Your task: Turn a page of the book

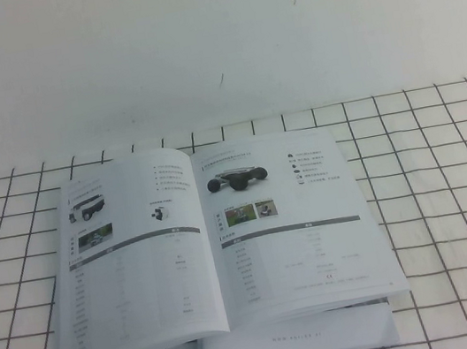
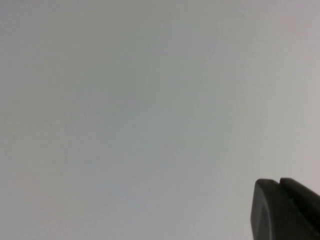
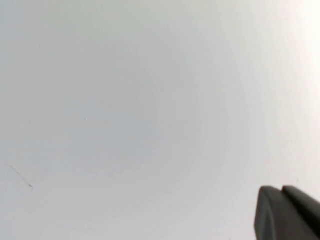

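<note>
The book (image 1: 215,249) lies open on the grid-lined tabletop in the high view, spine running away from me. The page (image 1: 290,219) lies flat on the right half, showing a black low vehicle and two greenish photos above a grey header bar. Neither arm shows in the high view. My left gripper (image 2: 279,181) shows only in the left wrist view, its dark fingertips pressed together, empty, facing a plain white surface. My right gripper (image 3: 282,189) shows only in the right wrist view, also shut and empty, facing plain white.
The left-hand page (image 1: 132,263) shows a black-and-white vehicle and a small white robot picture. The table (image 1: 452,192) has a black grid on white. A white wall (image 1: 212,44) rises behind it.
</note>
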